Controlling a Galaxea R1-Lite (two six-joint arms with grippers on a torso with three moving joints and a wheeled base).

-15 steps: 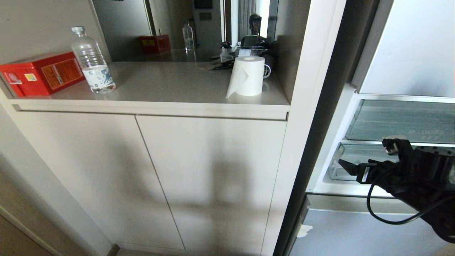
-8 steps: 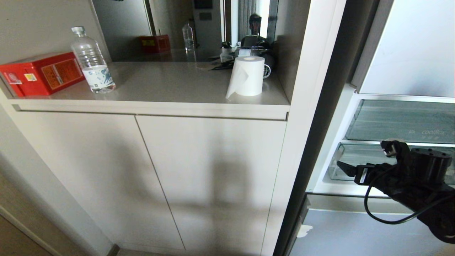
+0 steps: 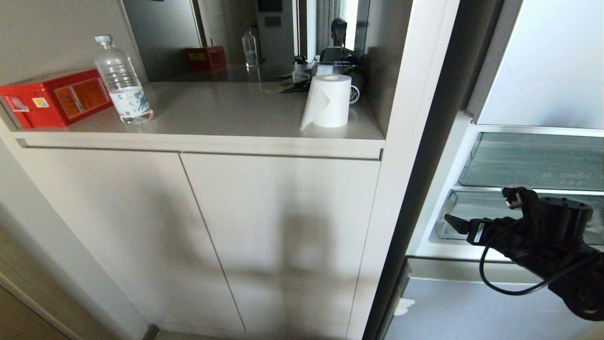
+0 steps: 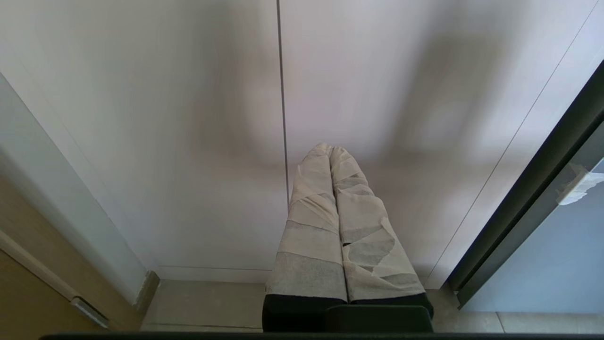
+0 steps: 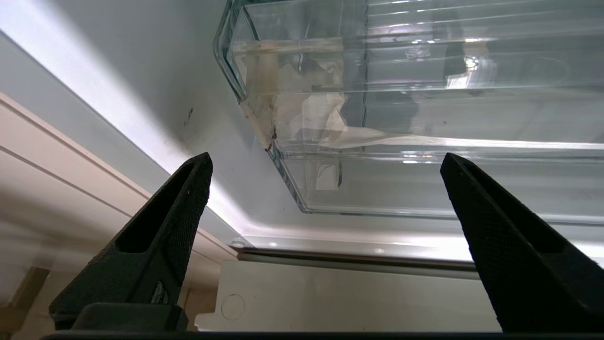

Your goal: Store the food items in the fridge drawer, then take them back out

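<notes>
The fridge drawer (image 3: pixel 465 215) is a clear plastic bin low in the open fridge at the right. Its front corner and lip (image 5: pixel 292 189) show close up in the right wrist view. My right gripper (image 3: pixel 477 206) hangs just in front of the drawer's left front part, open wide (image 5: pixel 325 158), with nothing between its fingers. No food items are in view. My left gripper (image 4: pixel 330 150) is shut, its tape-wrapped fingers pressed together and empty. It is parked facing the white cabinet doors (image 4: pixel 188 118), out of the head view.
On the counter (image 3: pixel 226 111) stand a red box (image 3: pixel 54 97), a water bottle (image 3: pixel 121 82) and a paper roll (image 3: pixel 328 100). A second clear bin (image 3: pixel 533 160) sits above the drawer. Below it is a blue-grey fridge panel (image 3: pixel 472 311). A mirror behind the counter reflects a person.
My right gripper has edged slightly left and down in front of the drawer, still open. Nothing else has moved.
</notes>
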